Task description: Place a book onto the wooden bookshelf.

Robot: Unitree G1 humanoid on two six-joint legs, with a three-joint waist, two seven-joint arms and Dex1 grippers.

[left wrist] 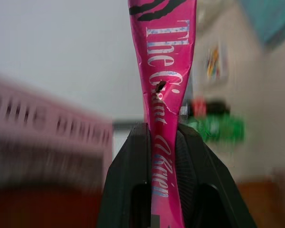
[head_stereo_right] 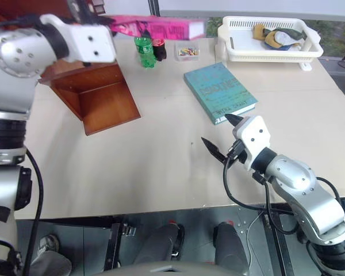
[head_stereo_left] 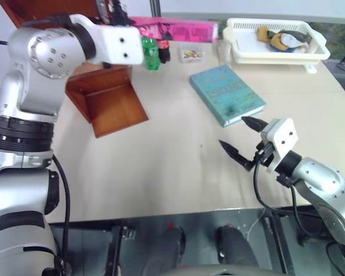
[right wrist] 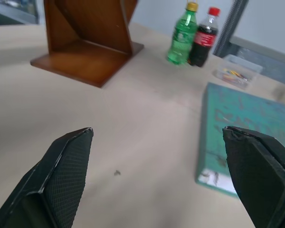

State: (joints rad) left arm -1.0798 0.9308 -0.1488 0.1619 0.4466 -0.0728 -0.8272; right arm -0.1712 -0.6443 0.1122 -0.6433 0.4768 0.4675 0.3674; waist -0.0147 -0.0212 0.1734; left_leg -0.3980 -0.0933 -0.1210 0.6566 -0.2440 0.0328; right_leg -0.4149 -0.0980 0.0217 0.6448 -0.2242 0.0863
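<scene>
The pink book (head_stereo_left: 178,27) hangs in the air above the back of the table, held flat and level. My left gripper (left wrist: 162,156) is shut on its spine, where the lettering (left wrist: 167,61) reads downward in the left wrist view. Just left of and below the book stands the wooden bookshelf (head_stereo_left: 106,98), its open base facing the table's middle; it also appears in the right wrist view (right wrist: 88,40). My right gripper (head_stereo_left: 241,137) hovers low over the table's front right with its fingers wide open and nothing between them, just short of the teal-green book's near corner.
A teal-green book (head_stereo_left: 226,94) lies flat right of centre. A green bottle (head_stereo_left: 151,53) and a dark cola bottle (head_stereo_left: 164,50) stand behind the shelf, beside a small clear box (head_stereo_left: 191,54). A white basket (head_stereo_left: 276,40) with cloths sits at the back right.
</scene>
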